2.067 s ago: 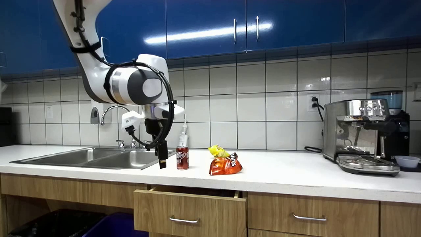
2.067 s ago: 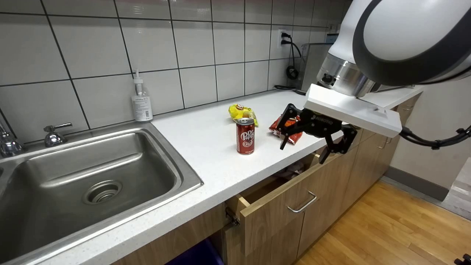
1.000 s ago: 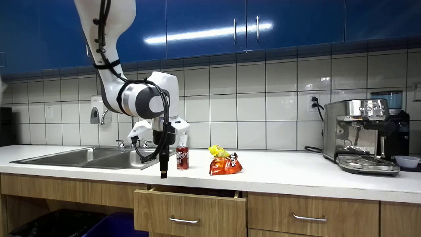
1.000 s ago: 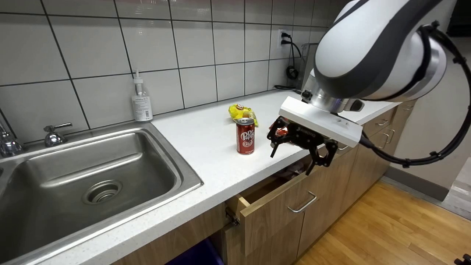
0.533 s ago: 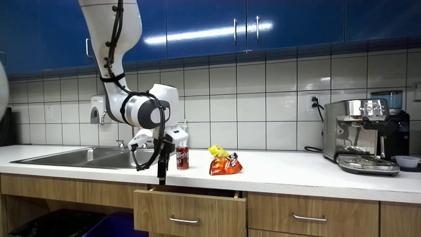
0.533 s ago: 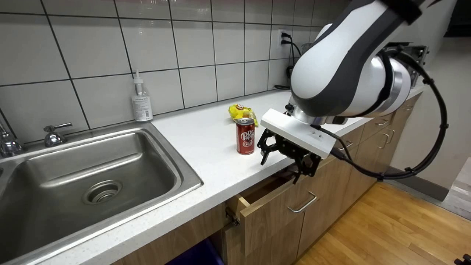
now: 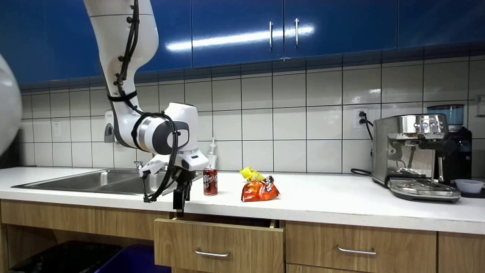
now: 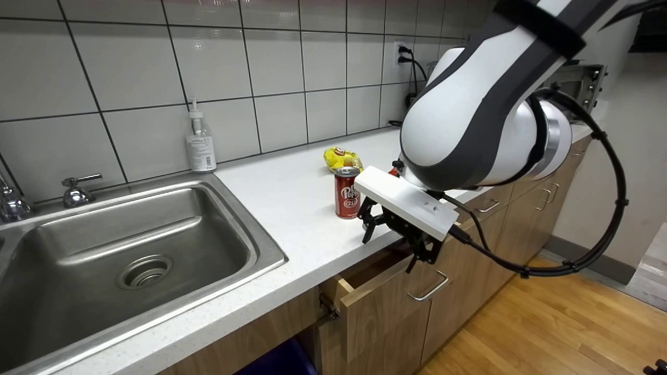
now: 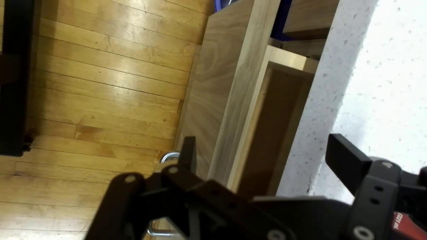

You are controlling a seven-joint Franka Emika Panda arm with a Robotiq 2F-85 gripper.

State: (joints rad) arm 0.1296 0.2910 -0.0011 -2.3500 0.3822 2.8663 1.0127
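Over the partly pulled-out drawer, the gripper is hanging with its two fingers pointing down and standing wide apart. Through the gap between them, the wrist view is showing the drawer's top edge and the front edge of the white counter. One finger is hanging above the counter near that edge, while the other is hanging over the drawer front, close to the handle in that view. Just beside the gripper, a red soda can is standing upright on the counter, with a narrow gap showing between them in an exterior view. Farther along, a red snack bag is lying in front of a yellow snack bag. Near the tiled wall, a soap bottle is standing at the corner of the metal sink. Past the bags, a coffee machine is standing on the counter, with a bowl sitting beside it.
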